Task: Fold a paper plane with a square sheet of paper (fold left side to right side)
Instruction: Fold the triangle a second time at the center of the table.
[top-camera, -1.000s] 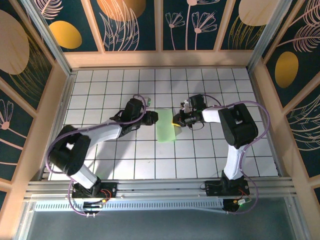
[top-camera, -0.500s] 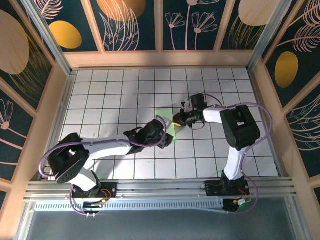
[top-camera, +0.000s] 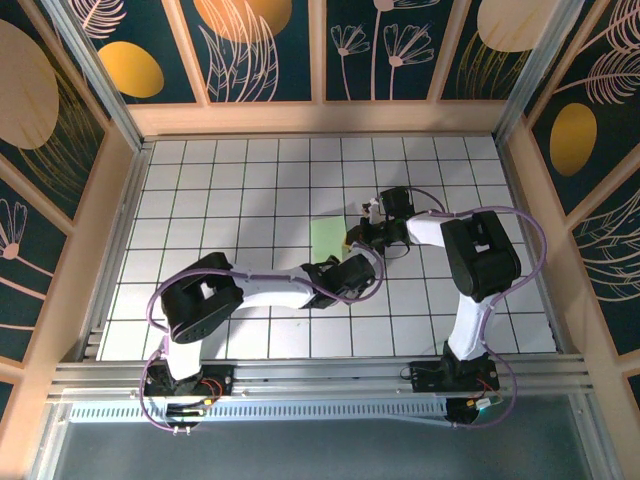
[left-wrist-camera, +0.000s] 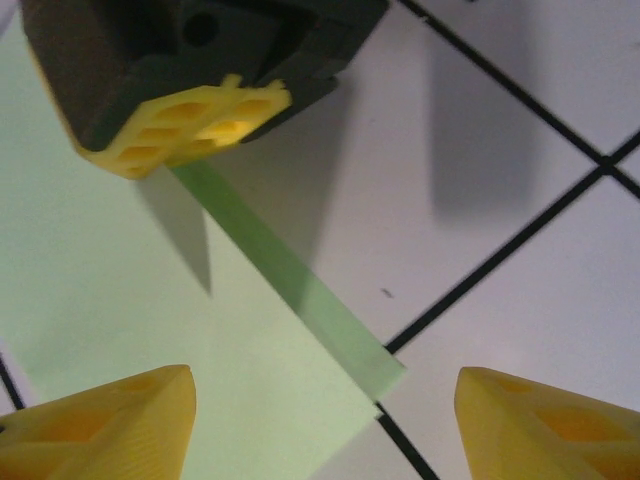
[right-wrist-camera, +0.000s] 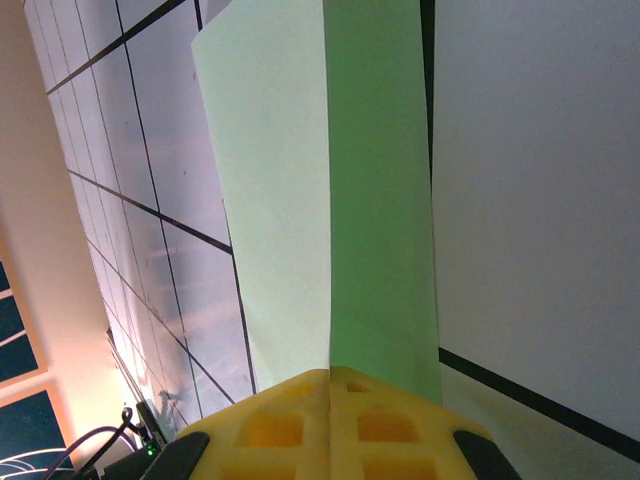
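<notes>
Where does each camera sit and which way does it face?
Top external: fixed above and behind the bases, looking down on the white gridded table; both arms show, meeting at the thin pale green paper sheet.
Left wrist: on the left arm, looking down between the open left gripper fingertips at the sheet's corner and the right gripper.
Right wrist: low over the table, looking past its own shut yellow fingers along the sheet.
Shared: both wrist views show the right gripper pinching the sheet.

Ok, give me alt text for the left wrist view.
The green paper lies on the white grid table, a darker strip along its edge running up into the right gripper, shut on it. At the bottom, the left gripper stands open, its yellow tips either side of the paper's corner.
</notes>
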